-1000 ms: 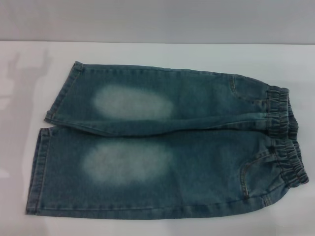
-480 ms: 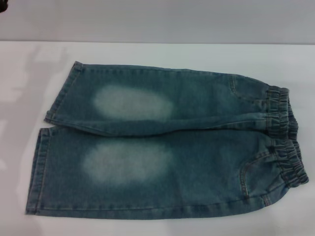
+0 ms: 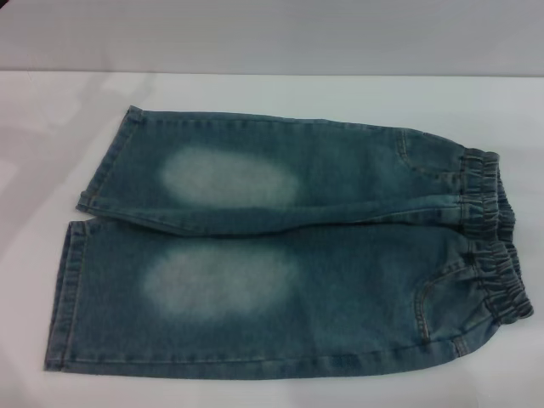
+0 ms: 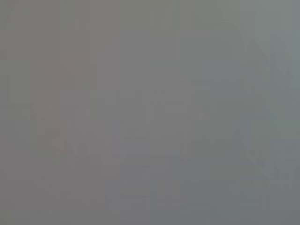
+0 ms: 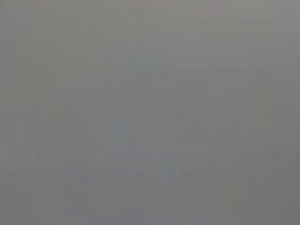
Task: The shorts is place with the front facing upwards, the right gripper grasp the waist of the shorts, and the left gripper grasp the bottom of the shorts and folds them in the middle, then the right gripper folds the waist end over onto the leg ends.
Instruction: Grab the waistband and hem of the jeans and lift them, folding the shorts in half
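The shorts (image 3: 340,255) lie flat on the white table (image 3: 272,93) in the head view, front up, with pale faded ovals on both thighs. The ruffled elastic waist (image 3: 493,238) is at the right. The bottom of the shorts is at the left: the far leg end (image 3: 106,161) and the near leg end (image 3: 64,297) lie flat side by side. Neither gripper shows on or near the cloth. Both wrist views are a plain grey and show nothing.
A faint shadow (image 3: 51,136) falls on the table left of the far leg. A tiny dark sliver (image 3: 3,2) sits in the top left corner. A grey wall (image 3: 272,34) runs behind the table's far edge.
The shorts have not moved. The shadow on the table's left part has drifted to the right. The dark shape in the top left corner has shrunk since half a second ago.
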Controlling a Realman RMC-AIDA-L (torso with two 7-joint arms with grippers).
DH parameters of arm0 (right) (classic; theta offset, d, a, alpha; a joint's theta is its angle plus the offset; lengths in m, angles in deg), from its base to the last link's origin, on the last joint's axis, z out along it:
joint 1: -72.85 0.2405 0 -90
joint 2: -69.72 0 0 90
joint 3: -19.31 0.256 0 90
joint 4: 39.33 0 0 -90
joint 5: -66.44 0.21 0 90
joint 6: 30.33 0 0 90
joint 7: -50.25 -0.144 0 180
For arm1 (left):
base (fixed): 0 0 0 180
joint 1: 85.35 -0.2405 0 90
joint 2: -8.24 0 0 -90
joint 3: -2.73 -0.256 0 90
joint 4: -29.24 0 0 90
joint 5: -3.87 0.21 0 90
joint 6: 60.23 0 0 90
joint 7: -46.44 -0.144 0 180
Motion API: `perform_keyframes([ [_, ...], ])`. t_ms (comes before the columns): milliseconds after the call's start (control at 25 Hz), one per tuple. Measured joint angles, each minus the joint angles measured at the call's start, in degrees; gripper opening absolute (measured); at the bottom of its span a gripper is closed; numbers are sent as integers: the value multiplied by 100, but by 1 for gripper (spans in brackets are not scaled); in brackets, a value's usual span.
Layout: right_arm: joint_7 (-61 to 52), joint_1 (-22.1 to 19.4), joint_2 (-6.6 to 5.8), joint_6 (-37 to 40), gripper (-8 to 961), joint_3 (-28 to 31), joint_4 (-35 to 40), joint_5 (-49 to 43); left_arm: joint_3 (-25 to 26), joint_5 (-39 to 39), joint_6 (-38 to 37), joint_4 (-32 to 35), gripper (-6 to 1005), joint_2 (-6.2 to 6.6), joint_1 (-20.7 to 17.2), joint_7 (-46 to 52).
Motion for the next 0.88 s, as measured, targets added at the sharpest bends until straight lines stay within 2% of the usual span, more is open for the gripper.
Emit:
perform_keyframes([
  [240, 0, -74, -16, 0, 612, 12, 58, 0, 0, 1825, -204, 334, 830, 545, 13, 2378],
  [480, 0, -132, -48, -10, 612, 12, 85, -24, 206, 3635, -1171, 522, 830, 1054, 68, 4481],
  [640, 0, -192, -118, -65, 612, 11, 69, -34, 763, 5070, -1946, 566, 830, 1205, 165, 5392],
  [760, 0, -228, -150, -78, 612, 11, 67, -18, 1324, 5990, -2519, 575, 830, 1256, 218, 5760],
  [880, 0, -231, -175, -120, 612, 11, 72, -12, 1678, 6545, -2968, 577, 830, 1299, 238, 5981],
])
